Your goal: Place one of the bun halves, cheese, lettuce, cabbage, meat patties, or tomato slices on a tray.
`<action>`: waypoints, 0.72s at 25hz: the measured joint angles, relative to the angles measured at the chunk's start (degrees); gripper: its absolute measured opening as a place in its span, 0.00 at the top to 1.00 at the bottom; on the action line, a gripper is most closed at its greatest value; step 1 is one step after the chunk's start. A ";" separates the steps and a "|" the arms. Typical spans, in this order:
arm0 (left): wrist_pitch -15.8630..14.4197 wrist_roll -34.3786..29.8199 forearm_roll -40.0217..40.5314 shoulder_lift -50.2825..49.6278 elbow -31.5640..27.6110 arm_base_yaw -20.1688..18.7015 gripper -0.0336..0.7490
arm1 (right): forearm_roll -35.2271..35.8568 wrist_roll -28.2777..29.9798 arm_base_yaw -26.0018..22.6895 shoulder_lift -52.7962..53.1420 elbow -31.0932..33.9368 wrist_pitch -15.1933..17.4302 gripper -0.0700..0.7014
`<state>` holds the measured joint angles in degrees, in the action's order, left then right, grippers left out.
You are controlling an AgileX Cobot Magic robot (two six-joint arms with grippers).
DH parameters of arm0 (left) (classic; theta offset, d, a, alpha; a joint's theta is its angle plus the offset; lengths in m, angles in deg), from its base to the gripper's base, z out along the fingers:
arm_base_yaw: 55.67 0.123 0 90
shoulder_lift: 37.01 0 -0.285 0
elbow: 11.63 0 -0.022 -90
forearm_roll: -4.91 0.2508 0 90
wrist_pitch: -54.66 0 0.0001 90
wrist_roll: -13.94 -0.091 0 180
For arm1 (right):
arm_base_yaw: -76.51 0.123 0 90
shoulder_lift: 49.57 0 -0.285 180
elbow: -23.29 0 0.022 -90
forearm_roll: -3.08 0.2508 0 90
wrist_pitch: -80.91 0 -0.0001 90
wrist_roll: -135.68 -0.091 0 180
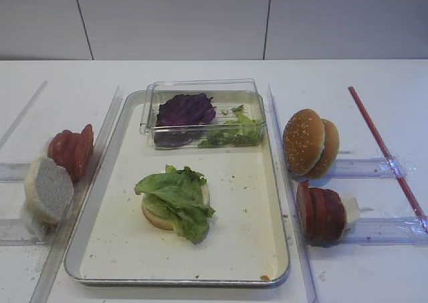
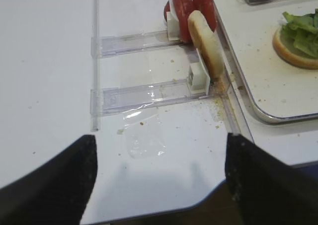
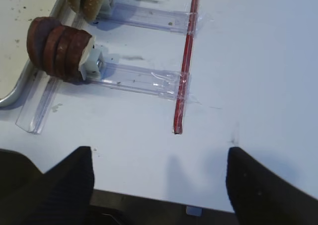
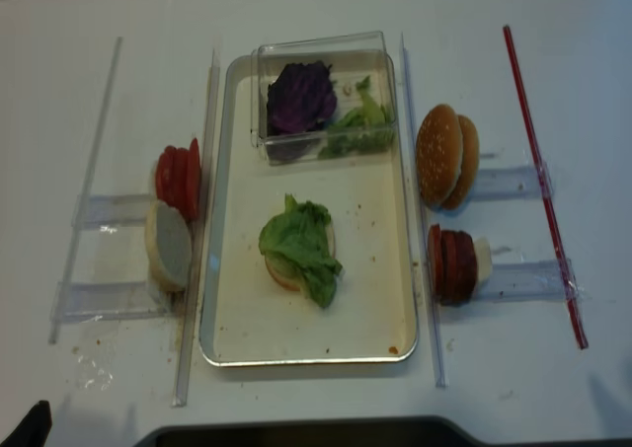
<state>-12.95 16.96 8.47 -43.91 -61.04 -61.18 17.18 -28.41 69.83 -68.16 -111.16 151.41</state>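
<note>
On the left of the white desk, a row of tomato slices stands on edge in a clear rail holder, and just in front of it a pale bun half stands on edge in a second rail. Both sit just beside the left rim of the tray.

The left pincer hovers well above bare desk near these rails, its two dark fingers spread wide apart with nothing between them.

The tray lies in the middle, speckled with crumbs. Near its centre rests a bun half with a ruffled green lettuce leaf draped over it and hanging past its front edge. At the tray's far end sits a clear plastic box holding purple cabbage on its left and more lettuce on its right.

Right of the tray, two sesame bun tops lean together on edge on a rail, and nearer the front a row of dark meat patties stands against a white stop. A red strip runs along the rails' outer ends.

The right pincer hangs over empty desk near the strip's front end, its fingers spread wide and holding nothing.
</note>
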 joint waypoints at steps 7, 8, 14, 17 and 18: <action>0.00 -0.02 0.00 0.00 0.00 0.00 0.33 | -0.22 -0.38 0.00 4.30 3.16 -0.65 0.18; 0.00 -0.12 0.00 0.00 0.00 0.00 0.33 | -0.48 -0.63 0.27 4.93 3.16 -0.74 0.18; 0.00 -0.12 -0.10 0.00 0.00 0.00 0.33 | -2.25 -2.07 1.81 8.69 3.71 -2.68 0.18; 0.00 -0.24 -0.10 0.00 0.00 0.00 0.33 | -2.64 -2.39 1.81 10.29 4.38 -3.67 0.18; 0.00 -0.24 -0.10 0.00 0.00 0.00 0.33 | -2.69 -2.39 1.81 10.90 4.38 -3.65 0.18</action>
<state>-12.95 16.72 8.37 -43.91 -61.04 -61.18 14.50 -30.80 71.64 -57.26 -106.78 147.76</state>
